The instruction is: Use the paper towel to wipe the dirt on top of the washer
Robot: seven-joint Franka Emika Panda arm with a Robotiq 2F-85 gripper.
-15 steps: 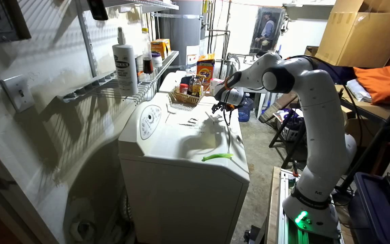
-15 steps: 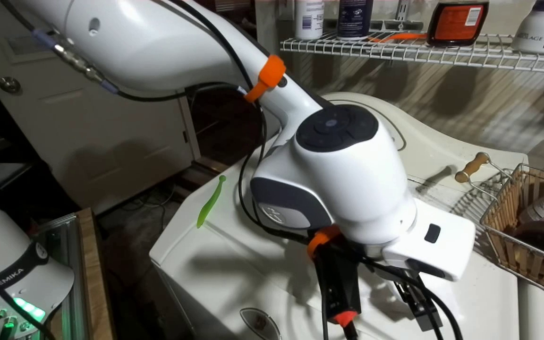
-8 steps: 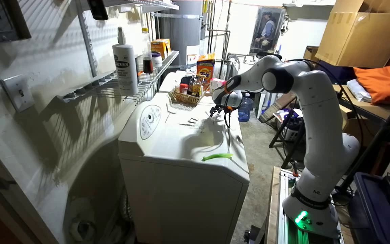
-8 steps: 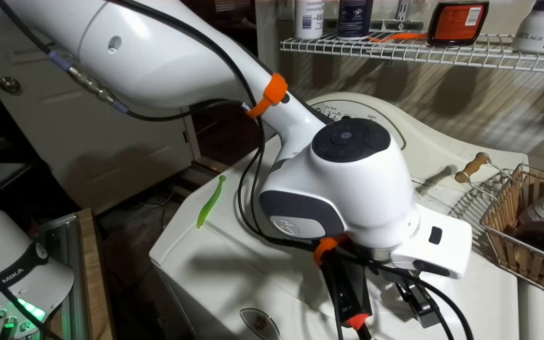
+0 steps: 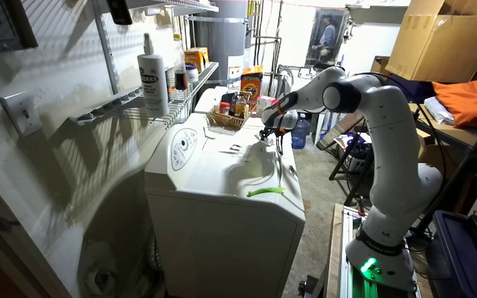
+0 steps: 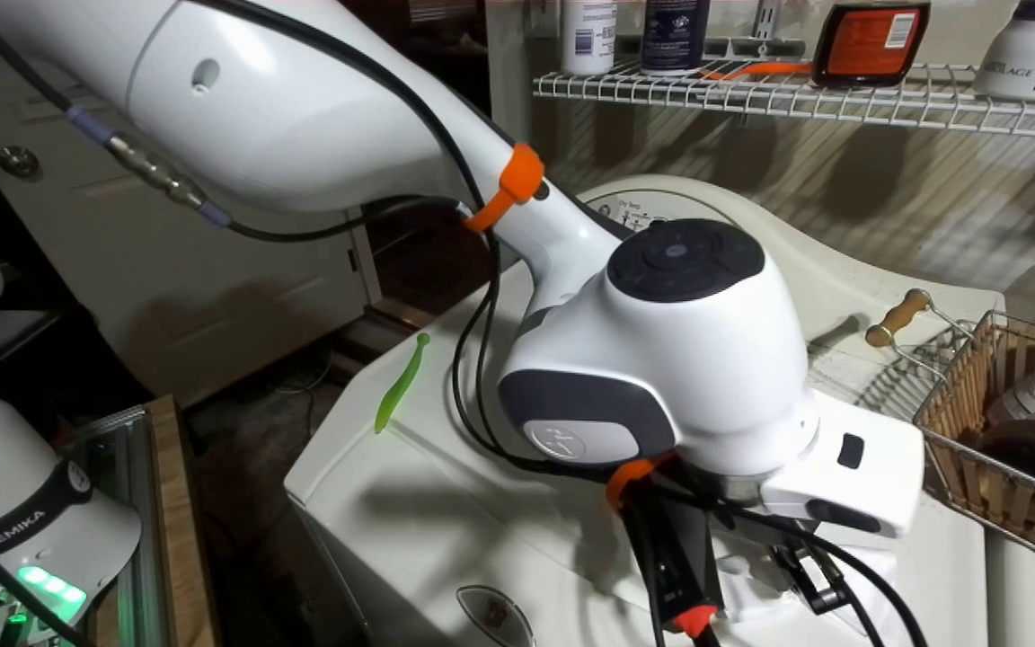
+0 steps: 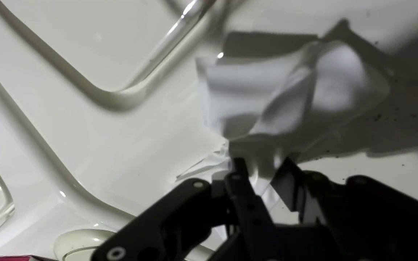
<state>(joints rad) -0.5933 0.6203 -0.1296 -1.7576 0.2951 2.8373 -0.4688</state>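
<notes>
In the wrist view the white paper towel [image 7: 252, 90] is crumpled and lifts in folds off the washer top [image 7: 151, 137]. My gripper [image 7: 263, 165] has its fingers on either side of a bunched part of it. They stand partly closed, a gap still showing between the tips. A firm hold on the towel is not visible. In both exterior views the towel [image 5: 268, 141] [image 6: 747, 593] lies under the hand on the white washer [image 5: 205, 174]. Dirt shows as dark specks [image 7: 377, 117] beside the towel and dark marks [image 5: 235, 147] nearer the control panel.
A green curved object [image 5: 266, 191] lies near the washer's front edge. A wicker basket [image 6: 967, 467] of bottles stands at the back, close to the hand. A wire shelf [image 6: 778, 106] with bottles overhangs the panel side. A black cable [image 6: 482, 422] hangs along the arm.
The fingers have drawn in towards each other, and the towel under them has crumpled up. The hand first dipped towards the washer top, then shifted slightly towards the basket.
</notes>
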